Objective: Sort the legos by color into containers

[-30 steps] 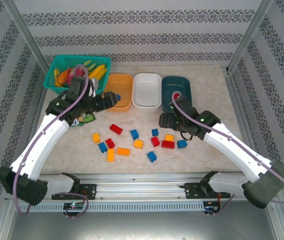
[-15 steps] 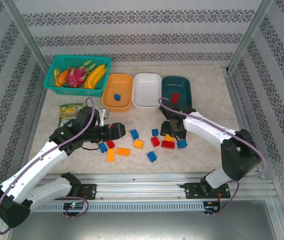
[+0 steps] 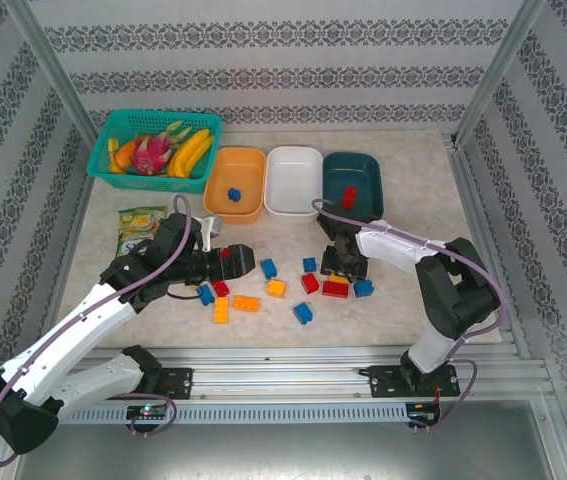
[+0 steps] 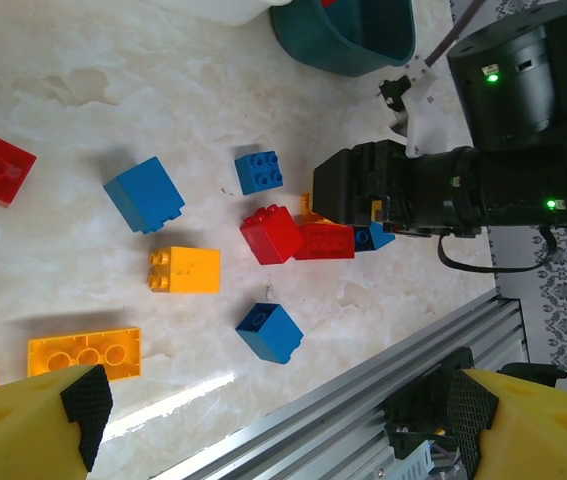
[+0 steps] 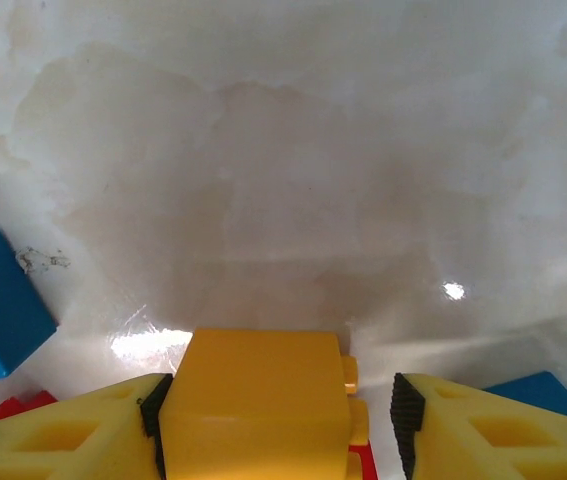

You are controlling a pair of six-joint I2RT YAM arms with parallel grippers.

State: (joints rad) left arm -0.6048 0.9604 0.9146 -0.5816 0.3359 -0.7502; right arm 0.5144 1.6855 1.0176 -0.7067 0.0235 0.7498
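Loose legos lie mid-table: blue, yellow, red and orange among them. My right gripper is down over a yellow lego. Its jaws are open around that brick: the left pad touches it and the right pad stands clear. My left gripper hovers high at the left of the pile, open wide with nothing held. A blue lego lies ahead of it. The orange tray holds one blue lego. The white tray stands between. The teal tray holds a red lego.
A teal basket of toy fruit stands at the back left, with a green snack packet in front of it. The metal rail runs along the near edge. Frame posts rise at the back corners.
My left arm has come back from the orange tray, leaving a blue lego there, and now hovers by the pile. My right gripper dropped from the teal tray onto the yellow lego.
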